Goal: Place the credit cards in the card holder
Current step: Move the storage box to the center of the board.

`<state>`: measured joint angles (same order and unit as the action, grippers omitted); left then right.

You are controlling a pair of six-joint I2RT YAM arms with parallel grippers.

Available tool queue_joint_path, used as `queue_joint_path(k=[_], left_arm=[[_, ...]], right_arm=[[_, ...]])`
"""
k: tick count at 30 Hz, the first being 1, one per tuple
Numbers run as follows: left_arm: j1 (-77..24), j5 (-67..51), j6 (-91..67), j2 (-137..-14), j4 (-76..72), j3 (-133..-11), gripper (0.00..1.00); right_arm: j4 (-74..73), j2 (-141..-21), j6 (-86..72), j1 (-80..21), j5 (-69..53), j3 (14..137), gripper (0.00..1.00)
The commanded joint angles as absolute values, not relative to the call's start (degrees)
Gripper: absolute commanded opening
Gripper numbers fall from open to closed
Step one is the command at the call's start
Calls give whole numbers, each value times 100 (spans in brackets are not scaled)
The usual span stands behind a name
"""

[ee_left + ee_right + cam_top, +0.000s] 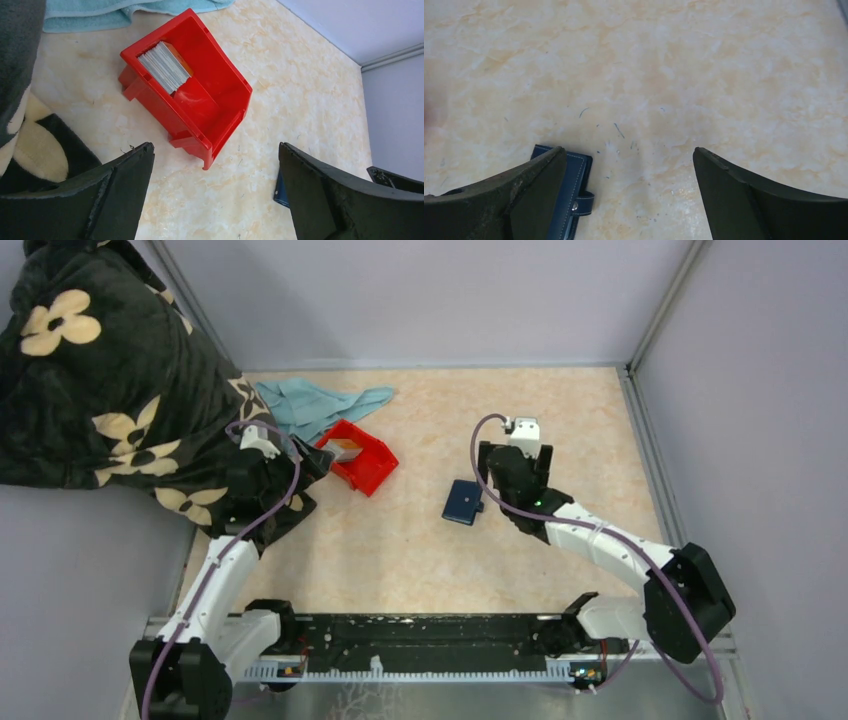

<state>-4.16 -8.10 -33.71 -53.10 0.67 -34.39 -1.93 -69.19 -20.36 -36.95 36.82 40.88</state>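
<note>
Right gripper (628,150) jaws apart, empty, above marbled beige table (724,75); card holder (569,195), navy, white-stitched, snap tab, lies flat, partly hidden by its left finger; left gripper (215,145) jaws apart, empty, near red plastic bin (225,85); credit cards (164,67) stacked on edge inside bin; teal cloth (100,15) beyond.

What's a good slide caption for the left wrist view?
Open left gripper poised near a red bin holding a stack of cards, blue cloth behind.
</note>
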Motion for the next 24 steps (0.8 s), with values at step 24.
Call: queue_joint_path(k=[24], left_arm=[[-1377,163,-4155,-7107,634,-4314,96]], right_arm=[[21,-7490,-1581,-3875,2452,5161,73]])
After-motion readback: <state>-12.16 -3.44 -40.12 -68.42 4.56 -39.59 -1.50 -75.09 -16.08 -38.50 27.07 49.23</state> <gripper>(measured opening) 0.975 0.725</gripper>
